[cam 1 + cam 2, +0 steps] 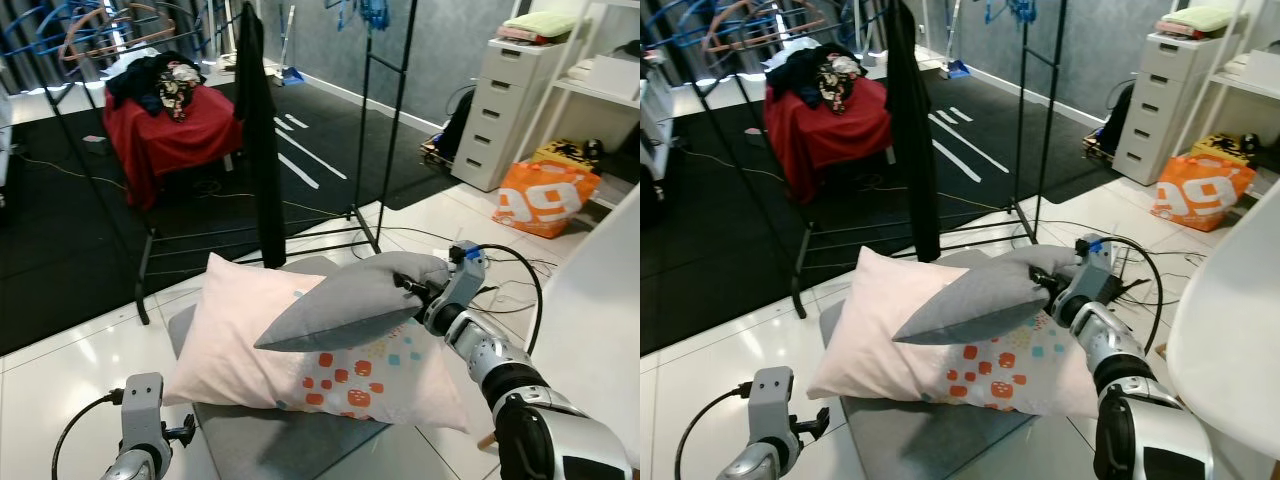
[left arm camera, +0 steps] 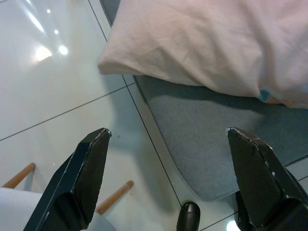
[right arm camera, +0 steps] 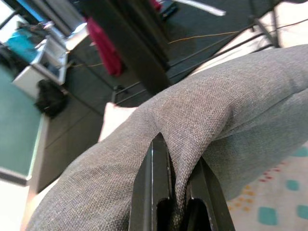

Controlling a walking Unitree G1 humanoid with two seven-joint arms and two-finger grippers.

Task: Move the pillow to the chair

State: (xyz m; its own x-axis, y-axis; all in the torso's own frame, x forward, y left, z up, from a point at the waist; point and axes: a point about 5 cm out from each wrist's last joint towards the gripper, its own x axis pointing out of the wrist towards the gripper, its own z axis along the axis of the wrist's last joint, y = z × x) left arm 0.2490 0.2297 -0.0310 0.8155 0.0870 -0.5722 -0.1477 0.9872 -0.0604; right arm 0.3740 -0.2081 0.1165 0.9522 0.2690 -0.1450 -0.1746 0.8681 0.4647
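A grey pillow is held up at one corner by my right gripper, which is shut on its fabric. The pillow's other end hangs above a pale pink pillow with coloured squares. That pillow lies on a grey padded seat above the white tile floor. The white chair curves up at the right edge, just beyond my right arm. My left gripper hangs low and open over the seat's near corner, short of the pink pillow.
A black clothes rack with a dark garment stands right behind the pillows. Farther back is a red-draped seat piled with clothes. A white drawer unit, an orange bag and floor cables are at the right.
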